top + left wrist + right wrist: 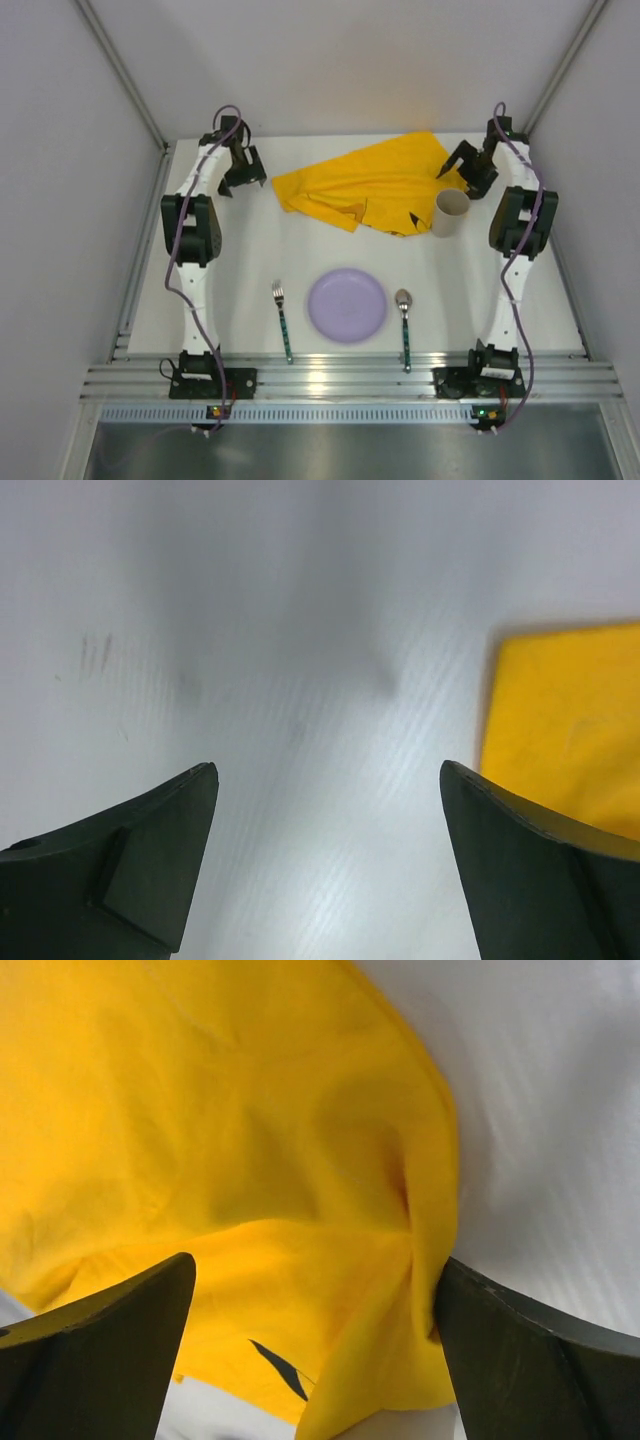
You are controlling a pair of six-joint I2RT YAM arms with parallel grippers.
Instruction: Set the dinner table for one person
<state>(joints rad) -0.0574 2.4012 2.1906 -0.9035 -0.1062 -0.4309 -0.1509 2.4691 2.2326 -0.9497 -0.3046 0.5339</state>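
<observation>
Ribbed aluminium rail (pixel 350 375) edges the matte white dinner table (pixel 250 265); left hand (pixel 328 770), right hand (pixel 315 1260) — both spread wide.

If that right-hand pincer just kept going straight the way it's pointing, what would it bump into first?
Most likely the crumpled yellow cloth placemat: the open right pincer points straight at its bunched corner, with nothing in between. Depth is unclear, so I cannot tell how soon.

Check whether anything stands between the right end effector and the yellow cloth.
Nothing visible does. The right end effector hangs open right above the yellow cloth. The cup stands off to the side, not between them.
</observation>
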